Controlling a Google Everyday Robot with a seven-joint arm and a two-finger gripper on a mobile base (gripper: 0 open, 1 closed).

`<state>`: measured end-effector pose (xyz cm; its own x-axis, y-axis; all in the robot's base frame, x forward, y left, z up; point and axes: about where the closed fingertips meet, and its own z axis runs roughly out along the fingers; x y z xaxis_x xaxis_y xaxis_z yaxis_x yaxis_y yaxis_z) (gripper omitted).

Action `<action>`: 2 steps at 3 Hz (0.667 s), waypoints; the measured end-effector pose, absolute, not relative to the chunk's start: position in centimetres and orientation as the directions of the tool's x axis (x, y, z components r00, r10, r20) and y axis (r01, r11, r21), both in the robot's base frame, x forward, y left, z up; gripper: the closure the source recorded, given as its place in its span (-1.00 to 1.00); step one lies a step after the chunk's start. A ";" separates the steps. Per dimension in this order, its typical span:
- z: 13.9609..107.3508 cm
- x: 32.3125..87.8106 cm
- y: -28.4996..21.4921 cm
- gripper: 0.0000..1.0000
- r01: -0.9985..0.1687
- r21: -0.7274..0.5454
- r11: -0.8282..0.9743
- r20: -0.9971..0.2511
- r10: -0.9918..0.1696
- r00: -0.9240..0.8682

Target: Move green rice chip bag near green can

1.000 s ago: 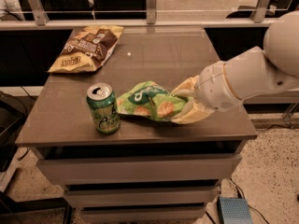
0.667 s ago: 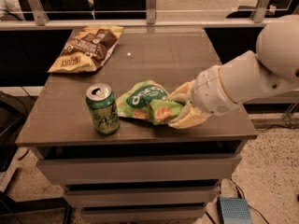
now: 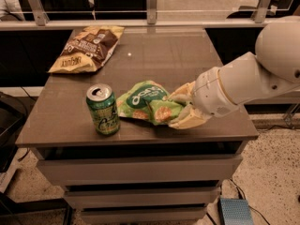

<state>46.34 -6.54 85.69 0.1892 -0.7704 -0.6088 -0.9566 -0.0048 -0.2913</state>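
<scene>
The green rice chip bag [image 3: 149,103] lies crumpled on the brown table [image 3: 178,60], just right of the green can [image 3: 103,109], nearly touching it. The can stands upright near the table's front left. My gripper [image 3: 180,109] comes in from the right on a white arm, and its cream fingers [image 3: 187,121] are opening at the bag's right end.
A larger brown-and-yellow chip bag [image 3: 89,48] lies at the table's back left. A railing with glass [image 3: 150,20] runs behind the table. Drawers [image 3: 136,170] sit below the tabletop. A blue-grey box [image 3: 236,212] is on the speckled floor at the right.
My gripper has started opening at the green rice chip bag, beside the green can. The can and brown bag have not moved.
</scene>
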 end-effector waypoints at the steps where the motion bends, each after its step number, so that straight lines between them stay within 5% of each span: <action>1: 85.2 46.0 -6.4 -0.74 -0.964 -0.264 0.003 -0.609 -0.776 0.164; 2: 85.0 45.8 -6.3 -1.00 -0.970 -0.242 0.012 -0.610 -0.779 0.143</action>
<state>45.83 -6.31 85.02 0.1426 -0.7791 -0.6105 -0.9701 0.0122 -0.2422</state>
